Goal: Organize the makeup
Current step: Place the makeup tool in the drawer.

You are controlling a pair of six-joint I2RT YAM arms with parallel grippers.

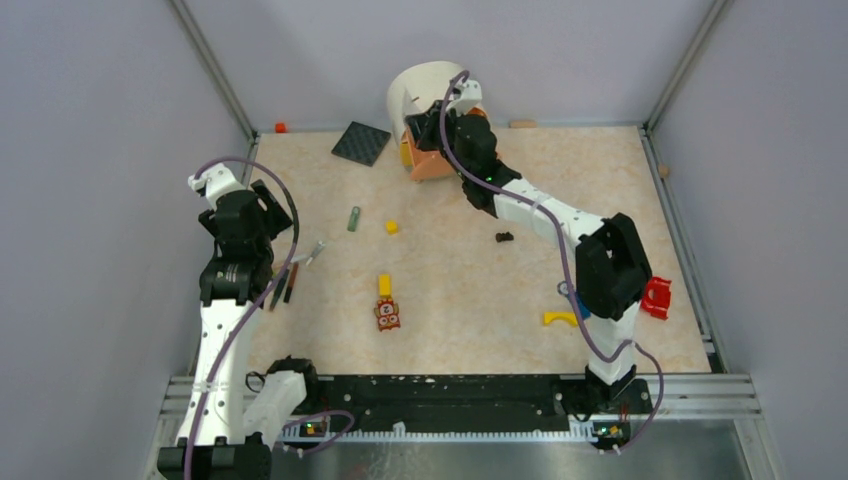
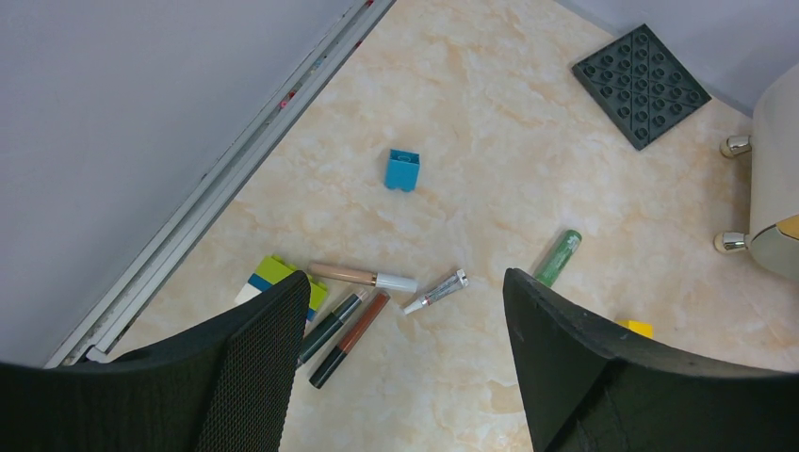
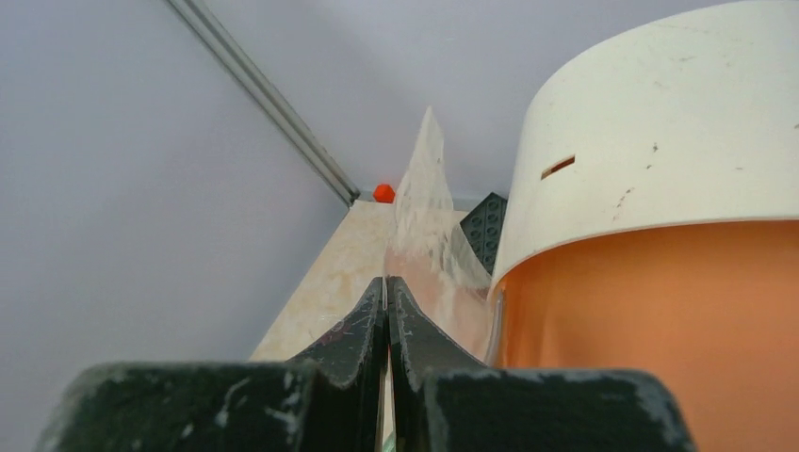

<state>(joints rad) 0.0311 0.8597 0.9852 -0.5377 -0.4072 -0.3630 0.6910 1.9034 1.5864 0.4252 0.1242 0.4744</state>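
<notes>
The makeup lies on the table's left side: a beige tube with a white cap [image 2: 363, 275], a dark stick [image 2: 330, 327], a red-brown stick [image 2: 350, 337], a small white tube [image 2: 435, 291] and a green tube [image 2: 559, 257] [image 1: 353, 218]. My left gripper [image 2: 405, 278] [image 1: 265, 225] hovers open above the sticks, holding nothing. At the back, my right gripper [image 3: 387, 280] [image 1: 430, 128] is shut on a thin clear plastic flap [image 3: 429, 217] beside an orange container [image 3: 660, 320] with a white top [image 1: 425, 90].
A blue brick [image 2: 402, 169], a black studded plate [image 2: 641, 85] and a green-blue-white block [image 2: 278, 273] lie near the makeup. Yellow blocks [image 1: 391, 227] [image 1: 384, 284], an owl tile [image 1: 387, 314], a small black piece [image 1: 504, 237] and a red piece [image 1: 657, 297] are scattered about.
</notes>
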